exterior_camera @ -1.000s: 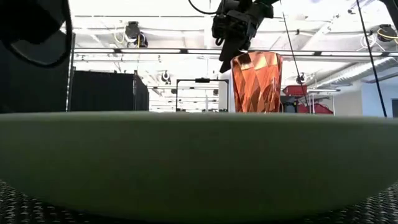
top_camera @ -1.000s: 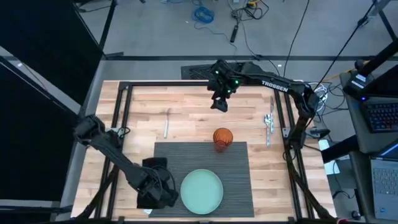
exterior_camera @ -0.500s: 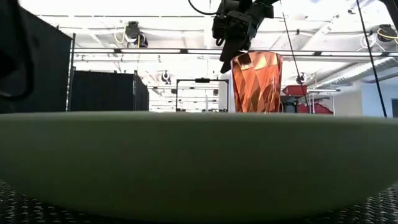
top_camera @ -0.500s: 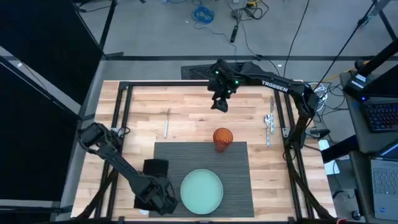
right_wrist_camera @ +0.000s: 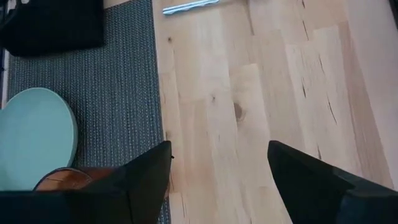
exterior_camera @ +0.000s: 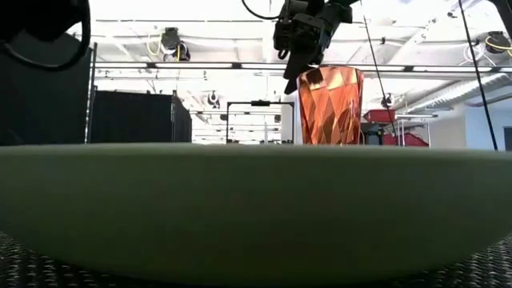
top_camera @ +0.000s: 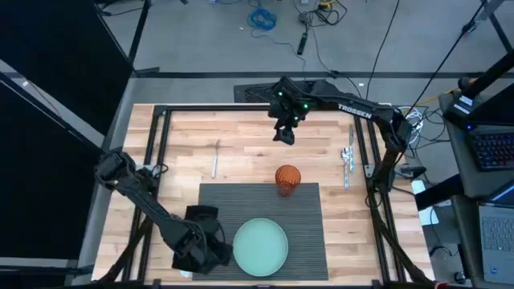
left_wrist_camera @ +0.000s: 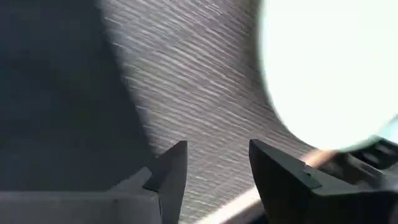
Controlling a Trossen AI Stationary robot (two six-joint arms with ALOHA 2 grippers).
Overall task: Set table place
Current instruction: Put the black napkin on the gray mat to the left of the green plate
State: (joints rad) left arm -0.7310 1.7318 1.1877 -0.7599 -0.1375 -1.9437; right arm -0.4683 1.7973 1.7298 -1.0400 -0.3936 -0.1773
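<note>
Ribbed grey placemat [top_camera: 301, 221], centred at the table's near edge, bearing a pale green plate [top_camera: 260, 246] near its front and an orange tumbler [top_camera: 287, 178] at its far edge. Left gripper [top_camera: 210, 245], fingers parted and apparently empty, low at the mat's left edge over a black napkin [top_camera: 197, 214]. Right gripper [top_camera: 283, 133], fingers spread and empty, above bare planks [top_camera: 249, 148] beyond the tumbler.
</note>
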